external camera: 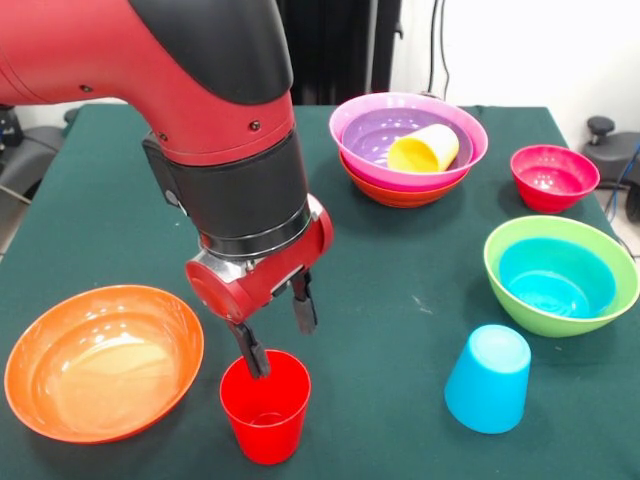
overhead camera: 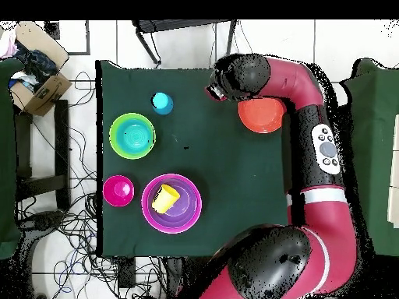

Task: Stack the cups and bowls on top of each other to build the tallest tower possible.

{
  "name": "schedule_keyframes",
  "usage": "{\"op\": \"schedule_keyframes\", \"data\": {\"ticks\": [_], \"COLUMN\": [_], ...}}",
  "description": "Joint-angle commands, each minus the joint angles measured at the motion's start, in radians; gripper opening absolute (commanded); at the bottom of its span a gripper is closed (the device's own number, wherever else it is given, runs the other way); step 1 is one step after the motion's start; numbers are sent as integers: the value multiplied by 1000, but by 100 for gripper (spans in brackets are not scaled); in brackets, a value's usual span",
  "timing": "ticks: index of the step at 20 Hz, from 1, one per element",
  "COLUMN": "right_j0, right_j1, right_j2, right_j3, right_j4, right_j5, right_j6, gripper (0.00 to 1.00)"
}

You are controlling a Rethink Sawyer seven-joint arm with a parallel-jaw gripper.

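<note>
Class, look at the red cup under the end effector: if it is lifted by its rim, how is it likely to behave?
The red cup looks like glossy plastic, so it may slip in a light grip. It seems thin-walled and empty, so probably light and fairly stiff. It stands upright on its narrower base, so a sideways nudge from the end effector, one finger inside the rim, could tip it.

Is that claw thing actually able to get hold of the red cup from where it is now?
Probably yes. The gripper hangs open right above the red cup, one finger dipping inside its rim and the other outside its wall. Nothing stands between them; the orange bowl sits off to the side.
</note>
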Motion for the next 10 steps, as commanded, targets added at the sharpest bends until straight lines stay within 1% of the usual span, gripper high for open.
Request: {"op": "schedule_keyframes", "data": {"ticks": [1,10], "right_j0": [5,3], "right_j1": [45,76], "right_j2": [-2,-18], "right_j3": [24,27], "right_j4": [-102,-131], "right_j5": [-14,-39], "right_j6": [-261,-255], "gripper": [100,100]}}
